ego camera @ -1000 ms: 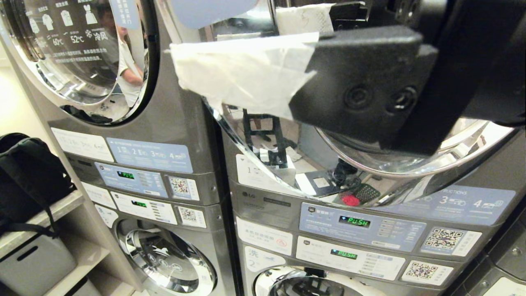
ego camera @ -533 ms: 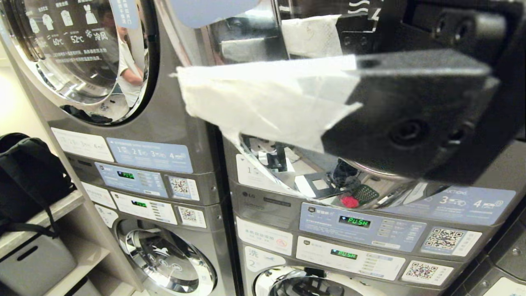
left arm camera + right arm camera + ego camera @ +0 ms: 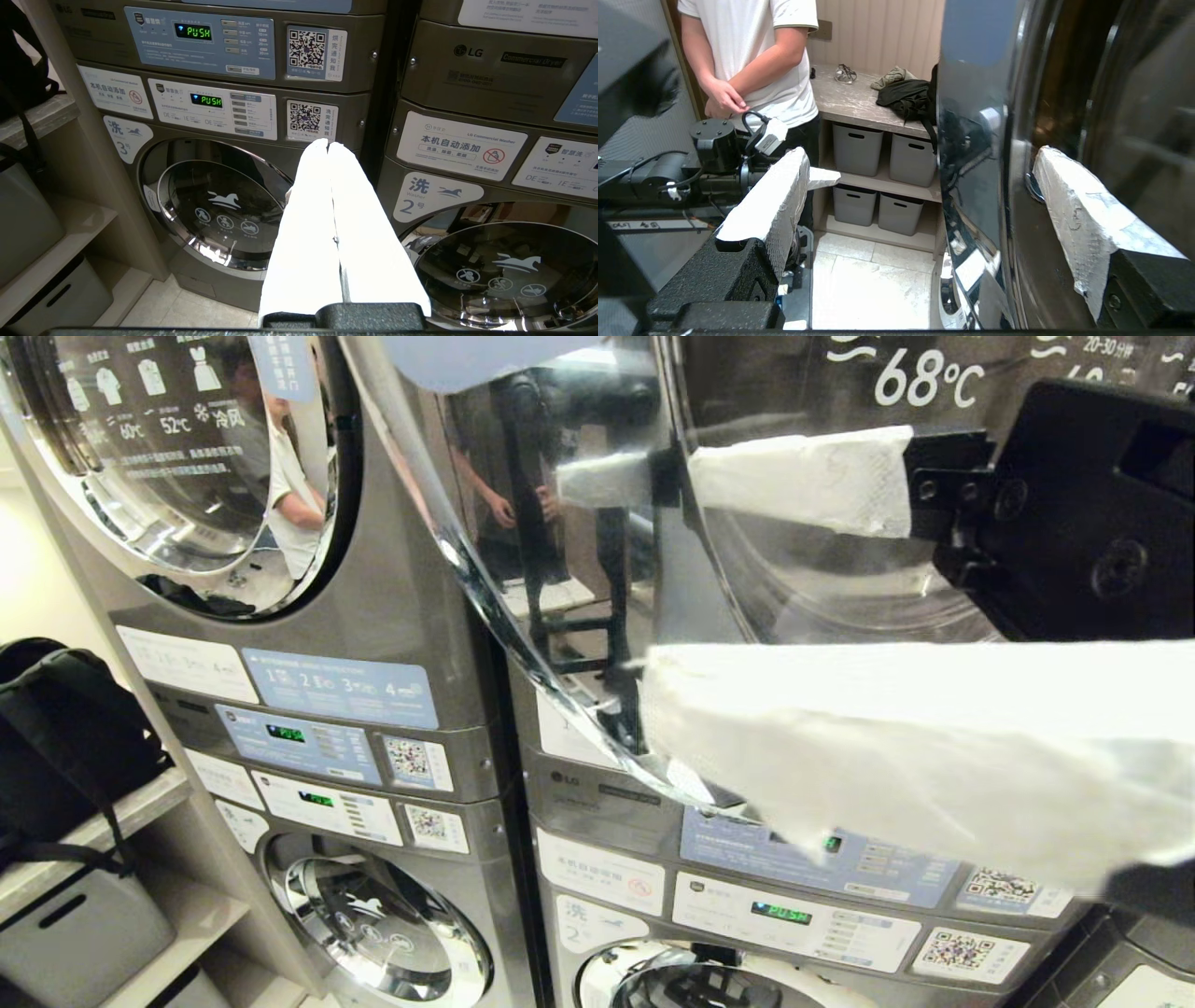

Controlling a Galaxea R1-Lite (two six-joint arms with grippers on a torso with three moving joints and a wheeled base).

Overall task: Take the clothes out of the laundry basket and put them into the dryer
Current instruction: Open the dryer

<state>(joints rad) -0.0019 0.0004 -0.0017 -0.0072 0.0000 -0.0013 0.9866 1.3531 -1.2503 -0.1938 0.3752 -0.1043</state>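
Fingers (image 3: 770,200) of the right claw (image 3: 920,154) stand wide apart, and they hold nothing. They are wrapped in white. The edge of the dryer door (image 3: 971,186) sits in the gap between them, with one finger on each side of it. I cannot tell if a finger is touching the door.

In the head view the near finger lies across the right side, in front of the blue panel. The far finger shows through the round glass of the door, under the big white number.

The door belongs to the dryer (image 3: 597,798), the top machine on the right. A washer (image 3: 728,980) sits under it. A green word glows on its panel (image 3: 780,913). A second stack of machines (image 3: 308,709) stands just to the left.

The left claw (image 3: 328,147) hangs low in front of the washers. Its two white fingers are pressed together, with nothing between them.

A black bag (image 3: 65,728) rests on a shelf at the far left. Behind the robot, a person in a white shirt (image 3: 752,70) stands beside a counter with grey bins (image 3: 857,142) under it.
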